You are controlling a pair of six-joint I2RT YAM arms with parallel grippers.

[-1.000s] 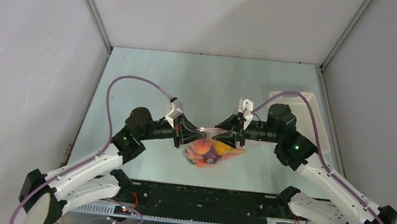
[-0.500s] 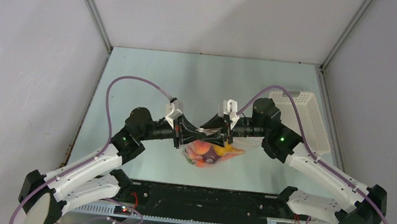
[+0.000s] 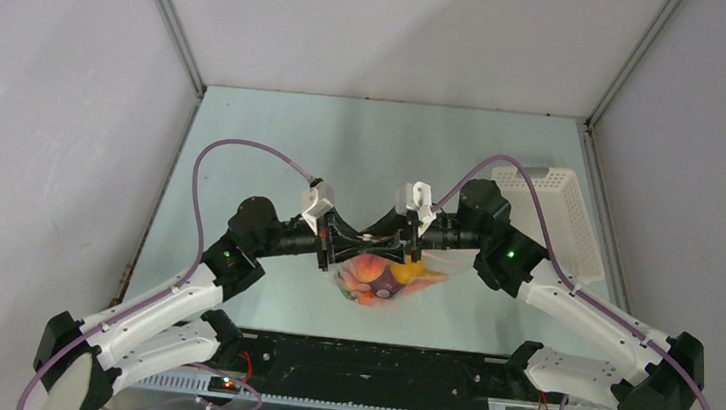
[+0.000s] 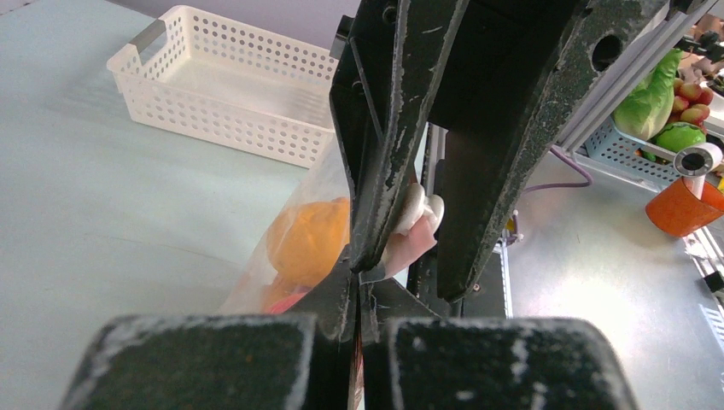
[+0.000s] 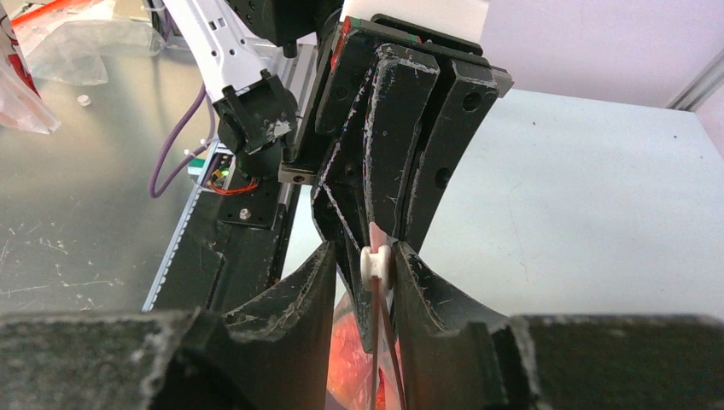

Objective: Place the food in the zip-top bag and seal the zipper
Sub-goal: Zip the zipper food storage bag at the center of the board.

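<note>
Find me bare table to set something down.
Bare: the far half of the table, between back wall and arms, and a strip between the bag and arm bases. Crowded: the middle, where left gripper and right gripper pinch the bag, and the basket at far right.

White basket point(image 3: 568, 225) far right, open table point(image 3: 275, 136) left.
</note>
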